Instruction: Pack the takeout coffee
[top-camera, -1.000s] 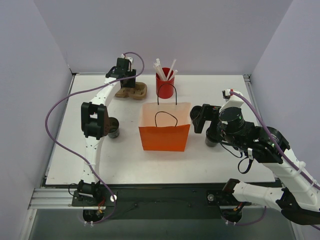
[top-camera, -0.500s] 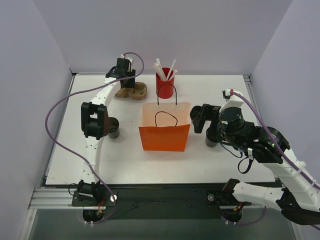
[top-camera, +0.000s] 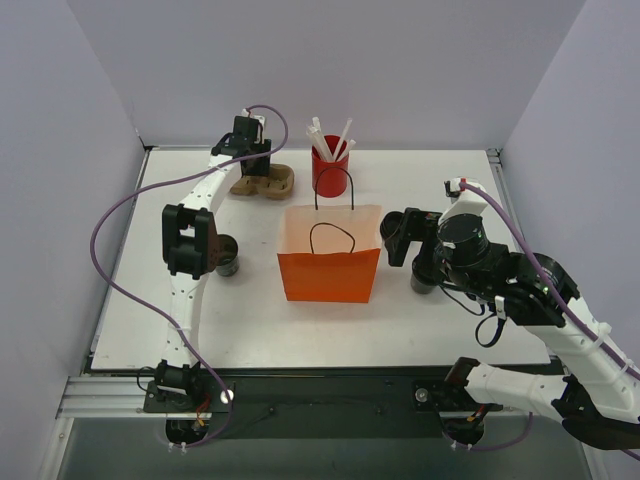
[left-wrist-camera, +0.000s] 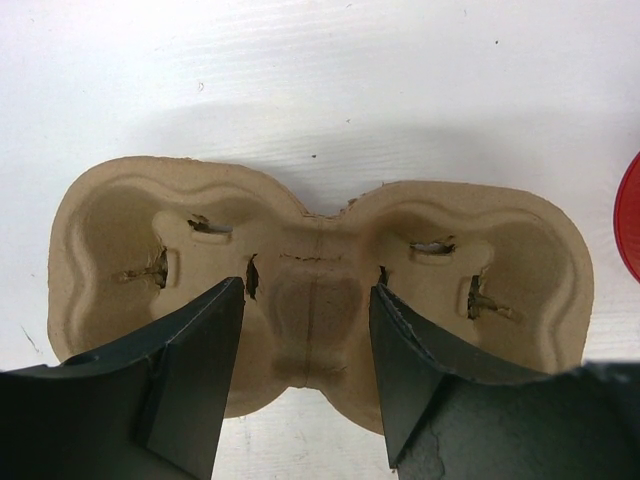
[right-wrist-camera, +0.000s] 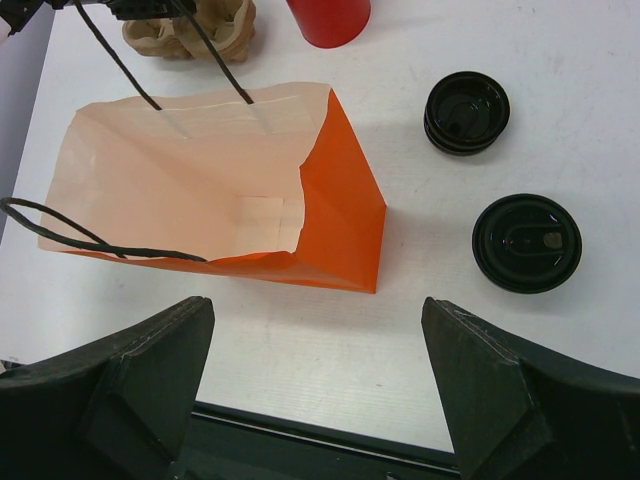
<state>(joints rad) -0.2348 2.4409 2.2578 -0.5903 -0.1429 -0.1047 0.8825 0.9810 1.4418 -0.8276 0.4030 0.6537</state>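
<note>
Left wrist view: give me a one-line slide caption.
Left gripper, jaws open, poised over the centre of the cardboard cup carrier on the table.

No text, label, brand, number or sign can be read in any of the views. Faint raised marks are seen on top of one coffee cup (right-wrist-camera: 526, 243), but they are too small to be made out as letters or figures.

Bag (top-camera: 328, 275) mouth open upward, black handles (top-camera: 331, 225) arching across
</note>
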